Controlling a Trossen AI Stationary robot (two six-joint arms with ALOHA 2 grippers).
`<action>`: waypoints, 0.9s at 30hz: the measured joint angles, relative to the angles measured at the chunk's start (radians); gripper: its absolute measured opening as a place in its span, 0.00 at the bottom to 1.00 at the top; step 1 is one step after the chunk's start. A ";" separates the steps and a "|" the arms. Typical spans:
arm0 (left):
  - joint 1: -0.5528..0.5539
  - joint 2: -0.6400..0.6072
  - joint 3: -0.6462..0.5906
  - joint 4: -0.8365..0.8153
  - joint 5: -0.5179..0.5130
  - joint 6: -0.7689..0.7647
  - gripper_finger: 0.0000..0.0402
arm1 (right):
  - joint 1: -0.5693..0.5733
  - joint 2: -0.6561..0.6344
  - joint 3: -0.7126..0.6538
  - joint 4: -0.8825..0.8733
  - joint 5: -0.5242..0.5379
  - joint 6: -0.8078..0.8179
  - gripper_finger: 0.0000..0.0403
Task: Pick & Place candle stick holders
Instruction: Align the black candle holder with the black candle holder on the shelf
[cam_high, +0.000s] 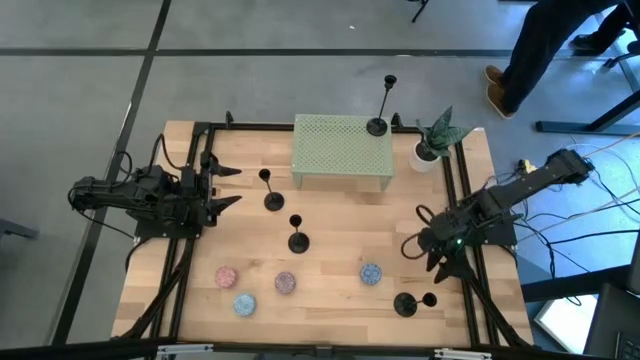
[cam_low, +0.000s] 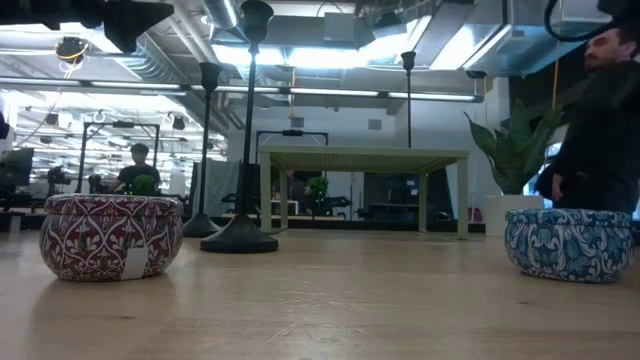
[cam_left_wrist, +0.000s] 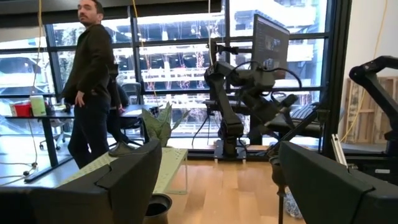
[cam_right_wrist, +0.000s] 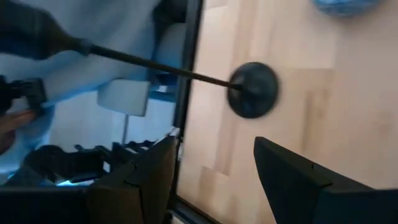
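Four black candle stick holders stand on their round bases. A tall one is on the green riser. Two stand mid-table. The fourth is near the front right corner, and its base shows ahead of my right gripper's fingers. My right gripper hovers open just on the far side of it, tilted down, touching nothing. At the table's left edge my left gripper waits open, pointing level across the table.
Round speckled tins lie along the front: pink, blue, pink, blue. A potted plant stands beside the riser at the back right. A person is beyond the far right corner.
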 joint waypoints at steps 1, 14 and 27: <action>0.000 0.000 0.000 0.000 -0.001 0.000 0.80 | 0.019 0.000 -0.016 0.045 0.001 0.019 0.55; 0.000 0.000 0.000 0.008 -0.003 0.000 0.80 | 0.224 0.066 -0.104 0.377 0.272 -0.018 0.55; 0.000 0.000 0.000 0.017 -0.004 0.010 0.80 | 0.278 0.270 -0.104 0.658 0.372 -0.152 0.55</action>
